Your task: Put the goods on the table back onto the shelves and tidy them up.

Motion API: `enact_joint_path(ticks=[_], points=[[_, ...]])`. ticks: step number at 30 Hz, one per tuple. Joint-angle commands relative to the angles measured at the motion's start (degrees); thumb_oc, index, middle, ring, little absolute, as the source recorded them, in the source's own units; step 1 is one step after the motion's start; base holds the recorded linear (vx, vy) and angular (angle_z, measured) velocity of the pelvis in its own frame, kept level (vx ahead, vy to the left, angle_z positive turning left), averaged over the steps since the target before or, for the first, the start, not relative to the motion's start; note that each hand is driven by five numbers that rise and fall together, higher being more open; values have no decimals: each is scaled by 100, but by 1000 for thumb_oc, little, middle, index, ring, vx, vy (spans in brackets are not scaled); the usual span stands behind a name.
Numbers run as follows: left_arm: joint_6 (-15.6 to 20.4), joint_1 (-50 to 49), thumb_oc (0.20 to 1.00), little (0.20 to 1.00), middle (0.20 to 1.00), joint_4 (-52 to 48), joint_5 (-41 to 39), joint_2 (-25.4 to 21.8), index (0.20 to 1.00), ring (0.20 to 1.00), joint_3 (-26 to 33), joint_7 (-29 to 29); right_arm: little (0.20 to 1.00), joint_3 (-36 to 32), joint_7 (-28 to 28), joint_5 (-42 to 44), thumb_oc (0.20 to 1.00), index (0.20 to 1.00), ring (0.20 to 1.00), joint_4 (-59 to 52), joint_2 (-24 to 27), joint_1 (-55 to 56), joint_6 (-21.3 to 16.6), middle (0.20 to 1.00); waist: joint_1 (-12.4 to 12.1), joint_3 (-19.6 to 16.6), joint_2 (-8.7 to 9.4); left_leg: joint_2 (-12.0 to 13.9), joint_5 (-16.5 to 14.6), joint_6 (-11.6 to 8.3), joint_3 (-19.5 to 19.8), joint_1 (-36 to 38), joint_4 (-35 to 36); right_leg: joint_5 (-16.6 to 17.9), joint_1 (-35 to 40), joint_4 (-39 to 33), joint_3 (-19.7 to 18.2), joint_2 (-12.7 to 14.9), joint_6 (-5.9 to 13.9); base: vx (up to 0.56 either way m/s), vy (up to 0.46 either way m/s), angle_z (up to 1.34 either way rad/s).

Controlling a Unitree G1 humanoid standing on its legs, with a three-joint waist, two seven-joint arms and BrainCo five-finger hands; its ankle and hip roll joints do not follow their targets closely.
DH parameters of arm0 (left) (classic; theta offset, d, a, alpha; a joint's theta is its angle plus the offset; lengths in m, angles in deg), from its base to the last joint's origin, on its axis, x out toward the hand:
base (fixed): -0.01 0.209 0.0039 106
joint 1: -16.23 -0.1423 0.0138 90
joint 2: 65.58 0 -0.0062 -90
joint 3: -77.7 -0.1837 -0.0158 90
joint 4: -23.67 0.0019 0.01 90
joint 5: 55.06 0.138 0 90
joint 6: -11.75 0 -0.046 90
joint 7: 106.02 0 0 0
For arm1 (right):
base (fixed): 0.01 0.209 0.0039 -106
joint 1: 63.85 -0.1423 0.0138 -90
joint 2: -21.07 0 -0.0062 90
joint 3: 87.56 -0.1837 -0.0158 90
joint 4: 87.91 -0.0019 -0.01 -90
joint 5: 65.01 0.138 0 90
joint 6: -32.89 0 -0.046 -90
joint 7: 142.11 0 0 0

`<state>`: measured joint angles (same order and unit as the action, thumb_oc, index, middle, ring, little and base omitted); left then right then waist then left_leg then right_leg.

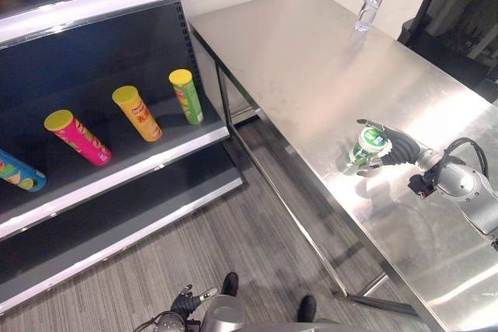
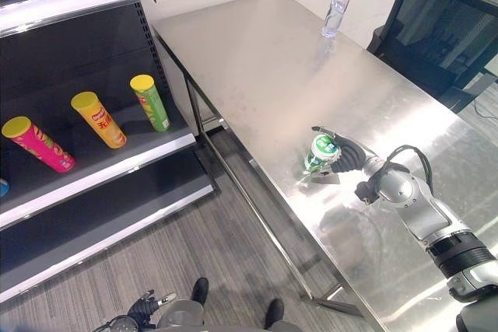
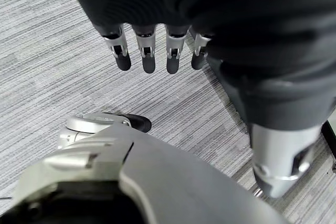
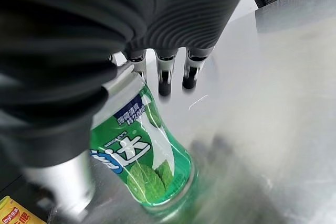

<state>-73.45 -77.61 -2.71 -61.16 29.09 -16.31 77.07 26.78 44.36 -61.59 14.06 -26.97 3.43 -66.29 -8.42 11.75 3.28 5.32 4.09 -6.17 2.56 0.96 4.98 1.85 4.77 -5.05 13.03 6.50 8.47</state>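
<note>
Steel table [image 1: 311,60] beside dark shelves [image 1: 101,169]; four tubes stand on the middle shelf (pink [image 1: 76,137], orange [image 1: 137,113], green [image 1: 186,96], blue [image 1: 19,171]). Water bottle [image 1: 373,0] at the table's far end. Right hand [image 2: 346,155] is open round a green canister [image 2: 320,152] standing near the table's front edge. Left hand [image 3: 157,51] hangs over the floor, fingers relaxed, empty.

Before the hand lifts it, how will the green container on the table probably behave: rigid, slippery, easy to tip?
The green container looks like a rigid plastic cylinder, so it should keep its shape. Its glossy label may slip in the right hand, whose fingers are still open round it. It stands on smooth steel table, so a sideways push could probably slide or tip it.
</note>
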Motion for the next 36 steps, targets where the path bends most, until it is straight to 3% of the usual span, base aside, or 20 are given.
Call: enact_joint_path(ticks=[1, 12, 21, 25, 29, 31, 36], points=[[122, 303, 1000, 1000, 1000, 130, -112, -36, 1000, 1000, -264, 7, 200, 244, -144, 49, 200, 200, 200, -58, 34, -527, -93, 200, -180, -152, -15, 163, -441, -236, -703, 362, -136, -673, -398, 851, -111, 74, 357, 0, 0, 0], [104, 319, 1000, 1000, 1000, 93, -82, -88, 1000, 1000, -171, 48, 200, -95, -353, -203, 200, 200, 200, -289, 128, -384, -104, 200, -152, -168, -26, 162, -465, -227, -727, 406, -136, -690, -361, 844, -126, 70, 359, -1, -7, 0], [110, 209, 1000, 1000, 1000, 5, -78, -234, 1000, 1000, 99, 94, 200, -1154, -635, 308, 200, 200, 200, -1948, 413, -565, -446, 200, -134, -237, -83, 263, -450, -299, -689, 425, -195, -831, -337, 960, -192, 3, 285, -10, -83, 1], [137, 136, 1000, 1000, 1000, -32, -152, -268, 1000, 1000, 156, 96, 200, -1096, -671, 444, 200, 200, 200, -2172, 379, -924, -544, 200, -197, -222, -124, 351, -386, -374, -613, 348, -247, -898, -316, 974, -191, -75, 222, -35, -153, 3], [171, 16, 1000, 1000, 1000, -123, -384, -315, 1000, 1000, 203, 88, 200, -882, -705, 612, 200, 200, 200, -2475, 417, -1592, -665, 200, -433, -95, -195, 493, -112, -544, -252, -57, -360, -1051, -264, 943, -40, -248, 111, -102, -188, 19], [174, 6, 1000, 1000, 1000, -108, -435, -314, 1000, 1000, 210, 100, 200, -792, -710, 593, 200, 200, 200, -2484, 450, -1707, -685, 200, -437, -75, -200, 489, -72, -563, -171, -164, -378, -1090, -238, 935, 54, -257, 107, -82, -69, 62], [157, -22, 1000, 1000, 1000, 5, -339, -228, 1000, 1000, 213, 97, 200, -771, -841, 335, 200, 200, 200, -2683, 836, -1938, -799, 200, -276, -51, -288, 1042, 258, -671, -1052, -374, -410, -1210, -275, 1156, 752, -32, 106, -114, 101, 85]])
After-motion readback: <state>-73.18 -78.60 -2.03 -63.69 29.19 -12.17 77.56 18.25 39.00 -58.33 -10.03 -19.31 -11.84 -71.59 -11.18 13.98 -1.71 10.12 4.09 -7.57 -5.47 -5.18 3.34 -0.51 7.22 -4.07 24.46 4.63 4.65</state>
